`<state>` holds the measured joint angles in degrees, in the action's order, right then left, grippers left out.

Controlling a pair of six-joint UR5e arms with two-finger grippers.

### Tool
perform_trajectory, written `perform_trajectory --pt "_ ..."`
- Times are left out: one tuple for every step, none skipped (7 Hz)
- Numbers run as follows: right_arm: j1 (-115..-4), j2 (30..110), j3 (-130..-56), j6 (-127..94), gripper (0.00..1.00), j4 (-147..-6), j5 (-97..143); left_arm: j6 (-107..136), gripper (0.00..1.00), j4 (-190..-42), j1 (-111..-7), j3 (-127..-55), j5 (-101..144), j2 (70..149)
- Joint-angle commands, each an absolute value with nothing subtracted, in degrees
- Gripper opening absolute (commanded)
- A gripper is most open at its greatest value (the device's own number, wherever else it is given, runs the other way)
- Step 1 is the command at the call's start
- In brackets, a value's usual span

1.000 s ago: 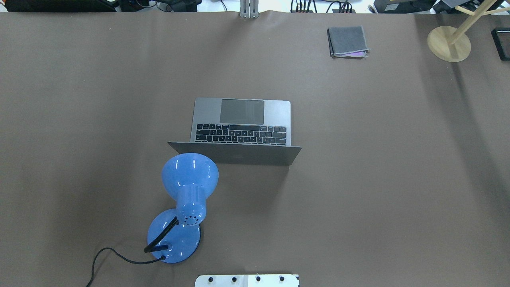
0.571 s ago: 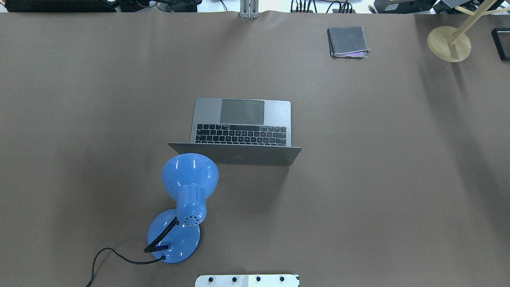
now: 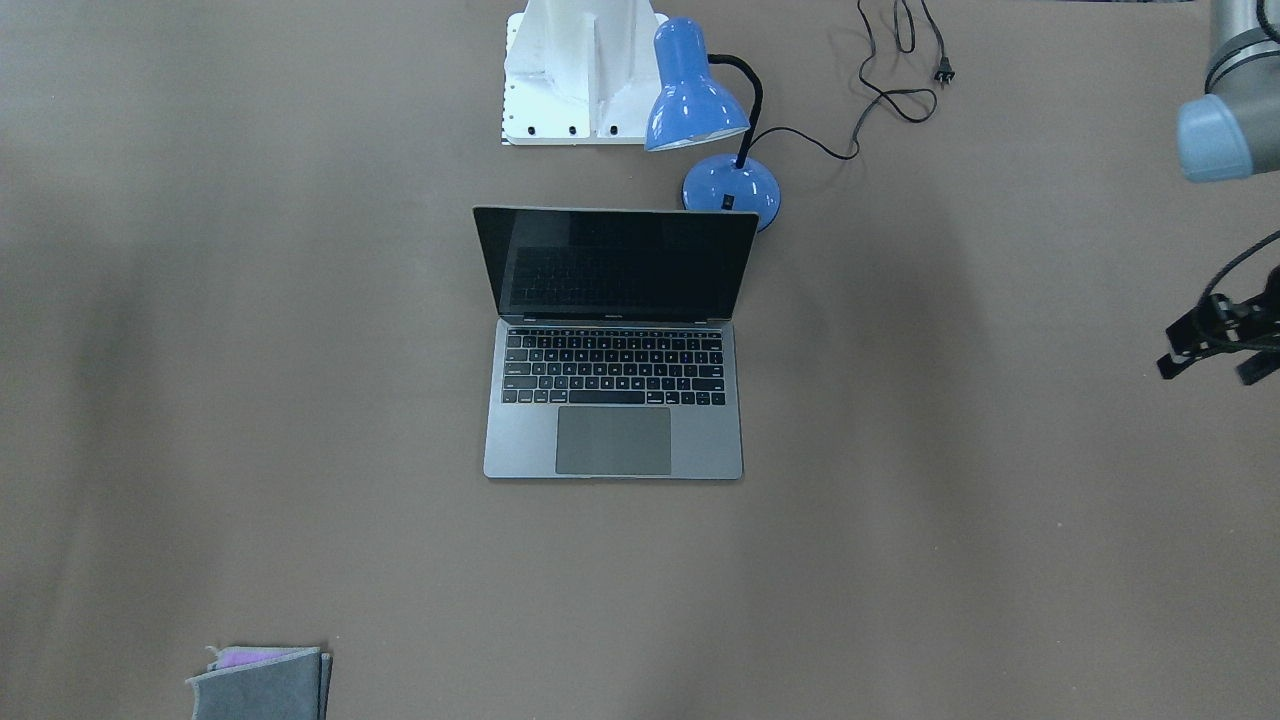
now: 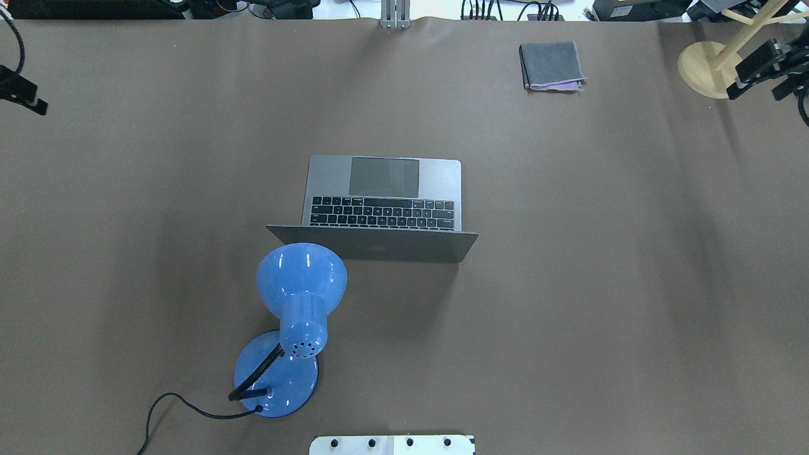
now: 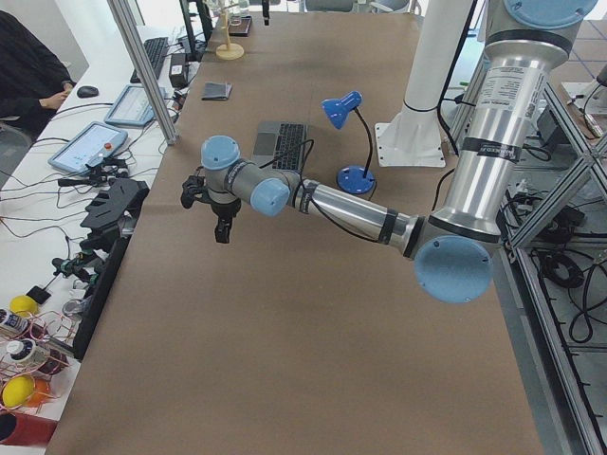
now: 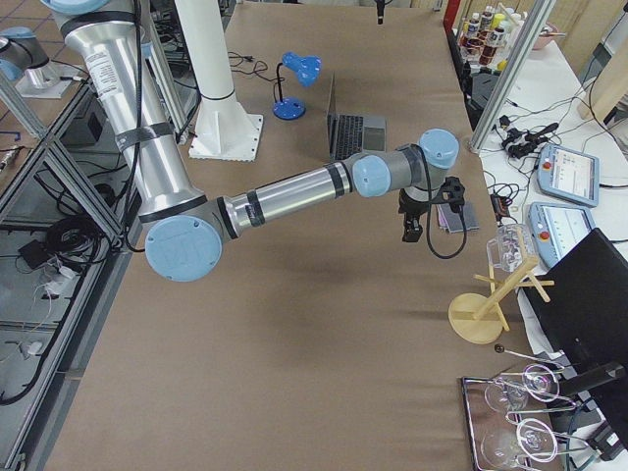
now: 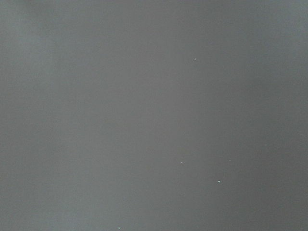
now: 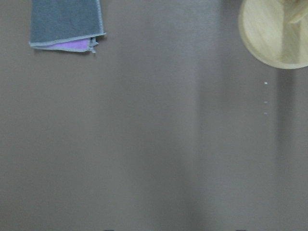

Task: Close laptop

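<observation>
The grey laptop (image 4: 385,189) stands open in the middle of the table, its lid upright and its back toward the robot. The front-facing view shows its black screen and keys (image 3: 612,400). My left gripper (image 3: 1210,368) hovers far off at the table's left end, its fingers apart and empty; it also shows in the exterior left view (image 5: 223,227). My right gripper (image 4: 753,95) hovers at the far right, fingers apart and empty, next to the wooden stand; it also shows in the exterior right view (image 6: 410,234). Both are far from the laptop.
A blue desk lamp (image 4: 297,297) stands just behind the laptop's lid on its left, with its cable trailing. A folded grey cloth (image 4: 551,65) lies at the far right. A wooden stand (image 4: 705,72) is at the far right corner. The robot's white base (image 4: 392,444) is at the near edge.
Both grippers have come into the overhead view, the left at the left edge and the right at the right edge. The laptop and lamp have not moved.
</observation>
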<state>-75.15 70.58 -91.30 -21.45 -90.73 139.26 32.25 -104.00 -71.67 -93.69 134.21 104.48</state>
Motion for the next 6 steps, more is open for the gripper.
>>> perform_trajectory --pt "-68.49 70.4 -91.76 -38.6 0.67 -79.32 142.62 45.85 0.51 -108.37 -65.06 -94.56 136.57 107.31" --pt "-67.25 70.49 -92.02 -39.89 0.5 -78.41 147.61 45.97 0.24 -108.02 -63.82 -95.01 141.8 107.31" --pt "-64.45 70.4 -94.2 -39.9 0.32 -78.22 150.27 46.05 0.02 -107.93 -61.46 -96.66 144.12 107.14" --pt "-61.9 71.44 -97.87 -39.9 0.0 -78.31 150.64 46.05 0.0 -107.67 -59.26 -98.85 144.31 106.88" --pt "-59.53 73.46 -101.83 -39.9 0.0 -78.31 150.91 46.23 0.0 -107.49 -56.45 -100.18 144.32 106.79" --pt "-56.02 73.91 -104.13 -40.69 0.0 -78.31 151.17 47.97 0.0 -107.58 -54.25 -101.24 144.32 106.87"
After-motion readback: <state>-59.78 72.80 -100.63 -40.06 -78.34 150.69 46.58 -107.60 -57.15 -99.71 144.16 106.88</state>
